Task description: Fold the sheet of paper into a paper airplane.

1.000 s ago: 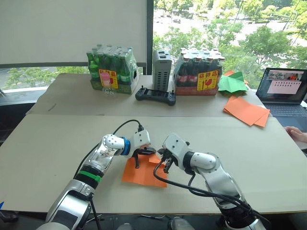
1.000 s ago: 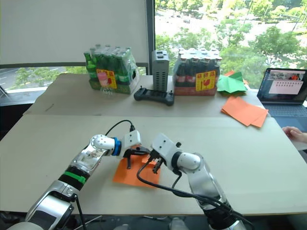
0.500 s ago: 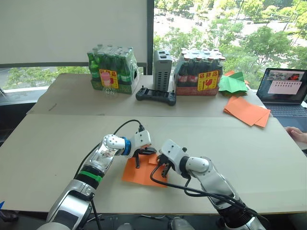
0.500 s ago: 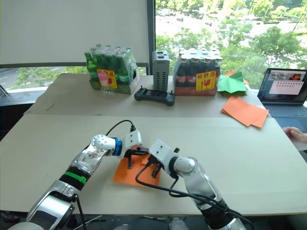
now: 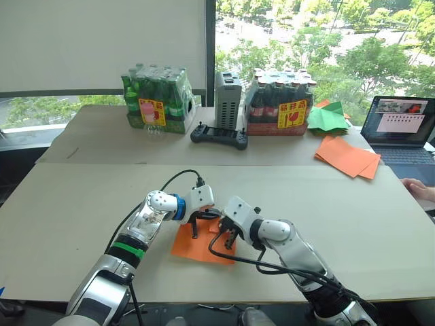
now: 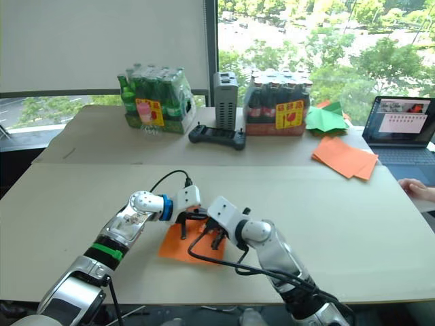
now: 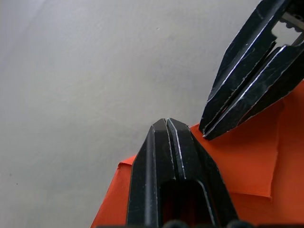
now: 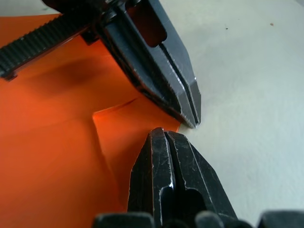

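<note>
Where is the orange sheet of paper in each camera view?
Left eye view: the sheet of paper lies low and centre on the table, under both grippers.
Right eye view: same place.
Left wrist view: lower right corner.
Right wrist view: left half.
Shared landmark: its folded corner flap, where both shut grippers meet.

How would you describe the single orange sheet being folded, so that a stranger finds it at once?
On the near table, look where the left gripper and the right gripper meet, tips together. The sheet of paper lies flat under them, one flap folded over. Unlike the stack of orange sheets by the laptop, it lies alone.
</note>
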### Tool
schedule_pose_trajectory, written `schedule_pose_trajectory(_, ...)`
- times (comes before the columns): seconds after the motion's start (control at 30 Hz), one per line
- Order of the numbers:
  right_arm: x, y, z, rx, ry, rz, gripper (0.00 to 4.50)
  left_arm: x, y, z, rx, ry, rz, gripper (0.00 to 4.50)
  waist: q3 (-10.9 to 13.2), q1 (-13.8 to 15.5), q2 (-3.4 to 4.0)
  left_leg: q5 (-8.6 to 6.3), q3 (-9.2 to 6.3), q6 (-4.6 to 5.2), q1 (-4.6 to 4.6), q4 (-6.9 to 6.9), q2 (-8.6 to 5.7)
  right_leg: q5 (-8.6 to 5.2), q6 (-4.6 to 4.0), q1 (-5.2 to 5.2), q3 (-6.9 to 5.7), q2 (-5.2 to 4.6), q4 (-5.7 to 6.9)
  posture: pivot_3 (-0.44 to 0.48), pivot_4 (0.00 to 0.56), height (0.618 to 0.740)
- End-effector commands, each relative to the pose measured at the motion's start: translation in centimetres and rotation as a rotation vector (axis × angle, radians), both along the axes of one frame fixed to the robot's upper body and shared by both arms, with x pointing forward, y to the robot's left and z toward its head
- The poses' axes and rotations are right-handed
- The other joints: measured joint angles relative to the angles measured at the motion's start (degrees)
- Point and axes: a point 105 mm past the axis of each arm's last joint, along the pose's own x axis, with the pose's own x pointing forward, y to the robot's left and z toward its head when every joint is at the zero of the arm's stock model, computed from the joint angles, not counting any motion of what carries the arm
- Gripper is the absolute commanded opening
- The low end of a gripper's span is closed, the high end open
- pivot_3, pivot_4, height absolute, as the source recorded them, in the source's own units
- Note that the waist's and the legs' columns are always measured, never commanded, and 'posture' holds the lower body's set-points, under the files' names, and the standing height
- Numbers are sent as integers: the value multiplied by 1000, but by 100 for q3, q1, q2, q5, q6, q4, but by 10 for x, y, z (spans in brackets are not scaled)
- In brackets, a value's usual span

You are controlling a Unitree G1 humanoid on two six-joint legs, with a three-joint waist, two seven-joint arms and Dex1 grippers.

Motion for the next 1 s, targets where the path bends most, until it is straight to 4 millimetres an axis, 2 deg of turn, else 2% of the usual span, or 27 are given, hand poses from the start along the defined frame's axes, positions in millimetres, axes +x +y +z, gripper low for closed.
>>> schedule_pose_trajectory(0.03,2,1,-5,-4,14,-7,13,-4,-3,-3,8,4,-13,0,0,1,0,0,0,0,0,0,0,0,0,0,0,0,0,0,150,733)
schedule_pose_trajectory(0.3,0,-2,-14,-29,53,-23,13,-5,0,-6,39,-7,-18,0,-1,1,1,0,0,0,1,0,0,0,0,0,0,0,3,0,150,733)
schedule_pose_trajectory(0.63,-15,-9,-29,-57,118,-17,13,-7,4,-17,87,-6,-26,0,-12,2,4,0,0,0,4,0,0,-2,1,4,0,0,2,0,150,733)
schedule_pose_trajectory(1.0,-28,-20,-38,-69,164,-47,13,-9,3,-20,100,-5,-40,0,-28,9,6,0,0,1,13,-3,0,-5,3,14,0,0,-5,0,150,733)
